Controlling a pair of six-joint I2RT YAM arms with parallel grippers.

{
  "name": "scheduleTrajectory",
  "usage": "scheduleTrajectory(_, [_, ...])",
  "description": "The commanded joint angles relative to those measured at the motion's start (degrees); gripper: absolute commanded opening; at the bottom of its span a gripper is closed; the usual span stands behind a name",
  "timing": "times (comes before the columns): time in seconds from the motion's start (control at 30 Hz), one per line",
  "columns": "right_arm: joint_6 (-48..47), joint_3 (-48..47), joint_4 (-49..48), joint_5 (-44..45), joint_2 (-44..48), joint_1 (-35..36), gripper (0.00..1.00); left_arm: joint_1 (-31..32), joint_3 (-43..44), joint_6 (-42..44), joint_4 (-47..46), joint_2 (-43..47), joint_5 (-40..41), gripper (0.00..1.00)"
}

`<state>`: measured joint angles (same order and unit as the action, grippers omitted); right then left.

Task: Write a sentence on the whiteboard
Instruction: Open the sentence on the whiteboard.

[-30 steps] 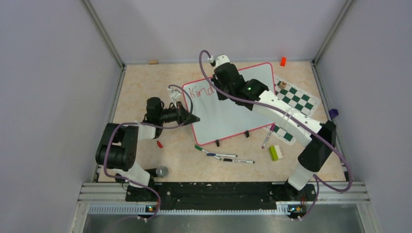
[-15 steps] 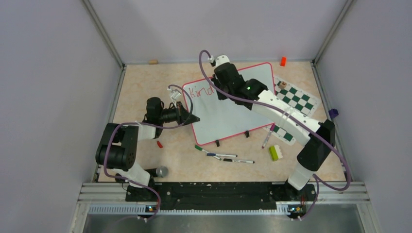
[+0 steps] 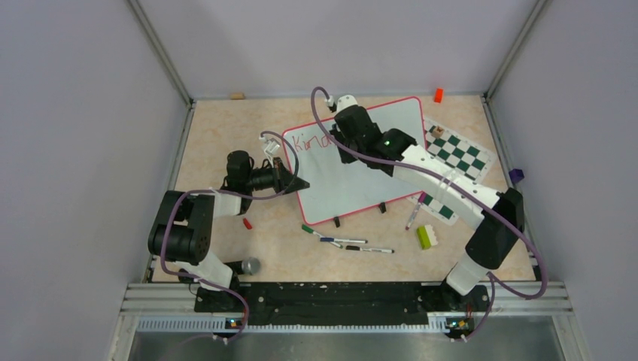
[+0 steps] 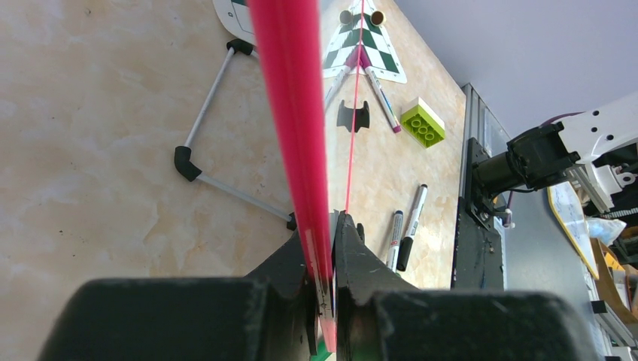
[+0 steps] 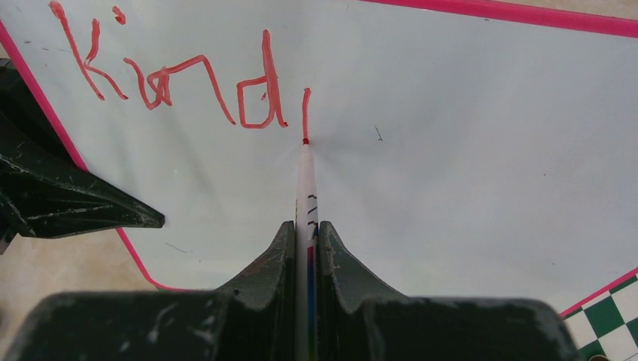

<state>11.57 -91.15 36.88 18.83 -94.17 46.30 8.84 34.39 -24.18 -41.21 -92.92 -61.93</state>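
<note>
The whiteboard (image 3: pixel 353 177) lies tilted at the table's middle, white with a thin red-pink frame. Red lettering "Kind" (image 5: pixel 169 79) runs along its top left, followed by a short fresh vertical stroke (image 5: pixel 305 113). My right gripper (image 5: pixel 306 235) is shut on a white marker (image 5: pixel 305 188) whose red tip touches the board at the stroke's lower end. My left gripper (image 4: pixel 325 259) is shut on the board's left frame edge (image 4: pixel 290 105); in the top view it (image 3: pixel 299 183) sits at the board's left side. The right gripper (image 3: pixel 340 143) hovers over the lettering.
A green-and-white chess mat (image 3: pixel 455 154) lies right of the board. Several markers (image 3: pixel 350 242) lie in front of it, with a green brick (image 3: pixel 426 236), a pink marker (image 3: pixel 414 210), a small red piece (image 3: pixel 247 222) and an orange block (image 3: pixel 438 95) at the back.
The right arm has shifted slightly down the board, and a new short stroke stands after "Kind". The left arm has not moved.
</note>
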Motion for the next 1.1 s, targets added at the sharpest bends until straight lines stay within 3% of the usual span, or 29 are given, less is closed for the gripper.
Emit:
scheduleTrajectory(0.0, [0.48, -1.46, -1.60, -0.03, 1.13, -0.86, 0.00, 0.29, -2.19, 7.17, 4.39, -2.60, 11.20, 0.00])
scheduleTrajectory(0.6, [-1.24, -7.97, -1.38, 0.24, -2.52, -2.33, 0.00, 0.25, -2.37, 7.13, 4.21, -2.30, 11.55, 0.00])
scheduleTrajectory(1.07, [-0.81, -4.93, -0.42, 0.87, -0.44, -3.50, 0.00, 0.22, -2.23, 7.13, 4.21, -2.31, 11.55, 0.00])
